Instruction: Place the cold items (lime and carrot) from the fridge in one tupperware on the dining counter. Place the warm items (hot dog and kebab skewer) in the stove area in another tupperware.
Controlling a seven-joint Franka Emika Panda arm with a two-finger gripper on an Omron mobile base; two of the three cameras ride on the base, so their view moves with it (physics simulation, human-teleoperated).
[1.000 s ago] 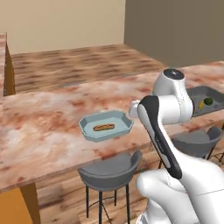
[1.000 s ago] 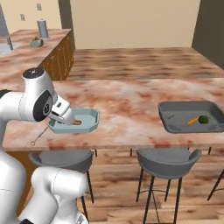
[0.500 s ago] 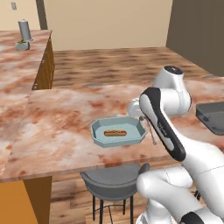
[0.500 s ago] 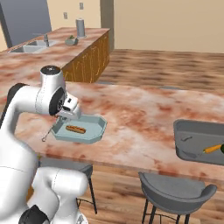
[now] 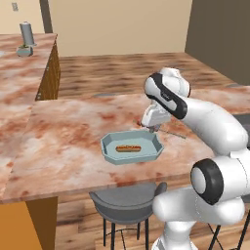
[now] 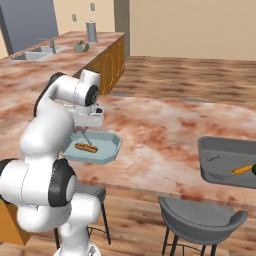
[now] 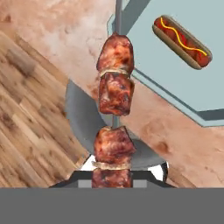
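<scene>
My gripper (image 5: 152, 128) is shut on the kebab skewer (image 7: 114, 94), whose chunks of browned meat hang along the hand view. The hand hovers at the far right edge of a light blue tupperware (image 5: 105, 147) on the dining counter. A hot dog (image 5: 128, 148) lies inside it. From the right base the gripper (image 6: 84, 131) sits over the same tupperware (image 6: 113, 143) and hot dog (image 6: 86, 147). In the hand view, the hot dog (image 7: 181, 42) rests in the blue tupperware (image 7: 144, 52). Far right, a grey tupperware (image 6: 205, 161) holds the carrot (image 6: 243, 169) and the dark lime (image 6: 254, 170), cut by the frame edge.
Grey bar stools stand under the counter's near edge (image 5: 124, 202) (image 6: 200, 217) (image 7: 81, 116). The marble counter (image 5: 58, 141) stretches left and back. A grey canister (image 5: 25, 34) and a sink (image 6: 35, 52) sit on the far counter.
The base has driven along the counter, so both base views shifted. The blue tupperware now lies beside the gripper. The gripper stays shut on the skewer.
</scene>
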